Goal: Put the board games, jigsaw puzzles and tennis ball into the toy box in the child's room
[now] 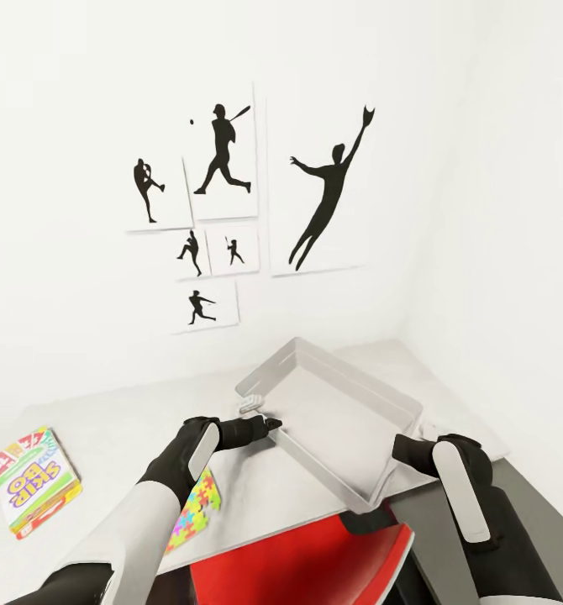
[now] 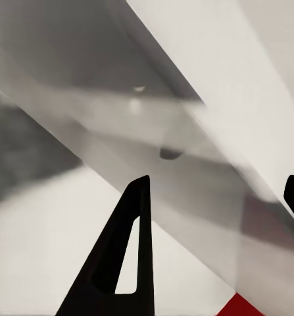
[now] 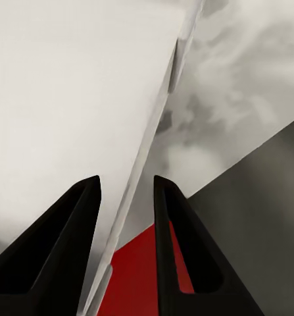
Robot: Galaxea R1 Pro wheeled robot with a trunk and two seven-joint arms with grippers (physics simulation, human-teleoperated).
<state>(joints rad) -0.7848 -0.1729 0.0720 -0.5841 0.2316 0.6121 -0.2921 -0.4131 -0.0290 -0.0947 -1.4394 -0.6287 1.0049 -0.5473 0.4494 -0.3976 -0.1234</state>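
The toy box [image 1: 349,420], a shallow light grey bin with sloping sides and a rimmed top, sits in the middle-right of the head view, tilted so that its far corner points toward the wall and its near corner reaches down toward the lower right. It rests over the light grey wing of the desk [image 1: 130,420], near the corner of the white-walled room.

The left hand [image 1: 265,424] is at the box's near-left rim, its dark fingertips touching or just beside the edge. In the left wrist view the left hand [image 2: 216,197] has its fingers [image 2: 130,250] set wide apart with the box wall [image 2: 186,131] running between them, so it is spread open around the rim and not clamped.

The right hand [image 1: 407,449] is at the box's near-right rim. In the right wrist view the right hand [image 3: 127,197] straddles the thin box rim [image 3: 153,145], one finger [image 3: 61,250] on each side with a gap left around the edge; it is open, not squeezing.

A yellow-red-green "Skip-Bo" board game [image 1: 34,479] lies flat at the lower left of the head view, well apart from the box. A multicoloured jigsaw puzzle [image 1: 199,502] lies on the desk just beside the left forearm, partly hidden by it. A red surface [image 1: 307,563] shows at the bottom centre, below the desk edge; what it is cannot be told. Black sports-silhouette pictures [image 1: 248,202] hang on the wall in the upper centre.
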